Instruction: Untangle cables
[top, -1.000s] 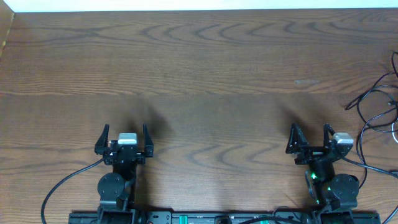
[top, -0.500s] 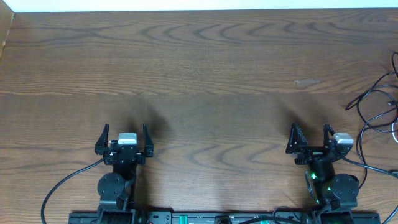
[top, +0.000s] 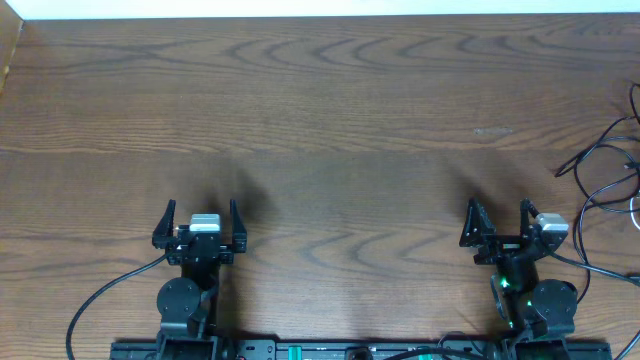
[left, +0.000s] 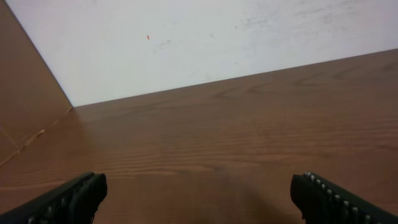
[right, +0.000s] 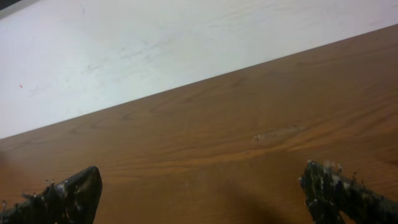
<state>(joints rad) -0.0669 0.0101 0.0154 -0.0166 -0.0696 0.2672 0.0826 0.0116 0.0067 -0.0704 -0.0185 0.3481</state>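
Note:
The cables (top: 608, 170) are thin black loops at the table's far right edge in the overhead view, partly cut off by the frame, with a pale bit at the very edge. My left gripper (top: 200, 218) is open and empty near the front left. My right gripper (top: 497, 217) is open and empty near the front right, left of the cables and apart from them. The left wrist view shows its open fingertips (left: 199, 196) over bare wood. The right wrist view shows its open fingertips (right: 200, 193) over bare wood. No cable shows in either wrist view.
The brown wooden table (top: 320, 120) fills the overhead view, with a white wall (left: 205, 37) behind its far edge. A raised wooden side panel (left: 25, 118) stands at the left. The arm bases and their thick black cables sit along the front edge.

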